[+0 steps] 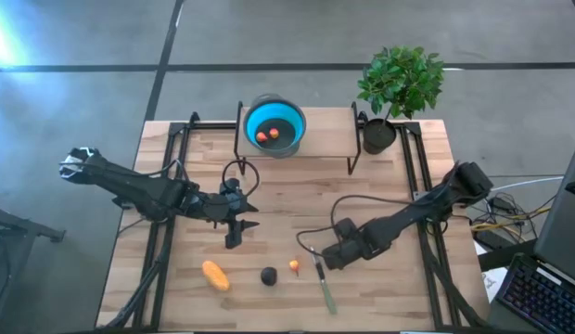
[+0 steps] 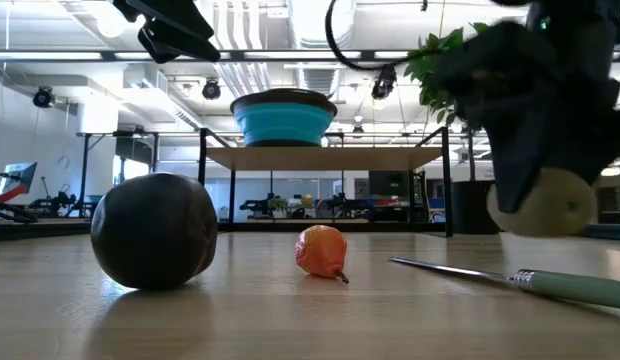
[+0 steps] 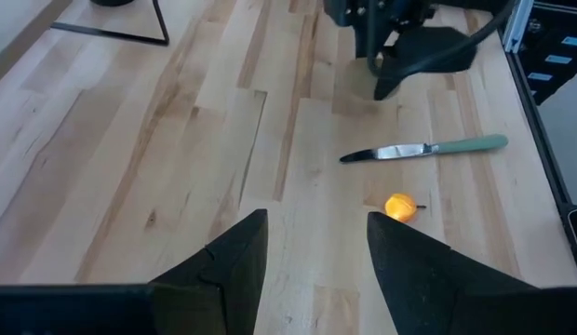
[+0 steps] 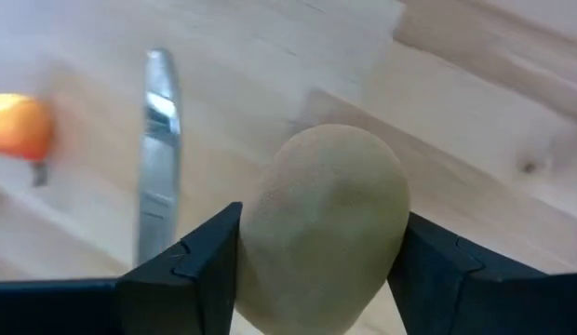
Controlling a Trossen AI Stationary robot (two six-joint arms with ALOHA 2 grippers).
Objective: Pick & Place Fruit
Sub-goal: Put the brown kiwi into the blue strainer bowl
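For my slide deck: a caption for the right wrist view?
Right tool grips an oval fruit above the table, knife alongside.

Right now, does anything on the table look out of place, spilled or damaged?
Nothing looks spilled or damaged. The one non-fruit item is the green-handled knife, lying loose on the table among the fruit, near the tiny orange fruit. The right pincer grips the olive-brown oval fruit; the left pincer is open.

Lab or workshop hall: exposed ceiling ducts (image 2: pixel 290 25), strip lights, concrete floor (image 1: pixel 74 102), keyboard (image 1: pixel 538 297) beside table.
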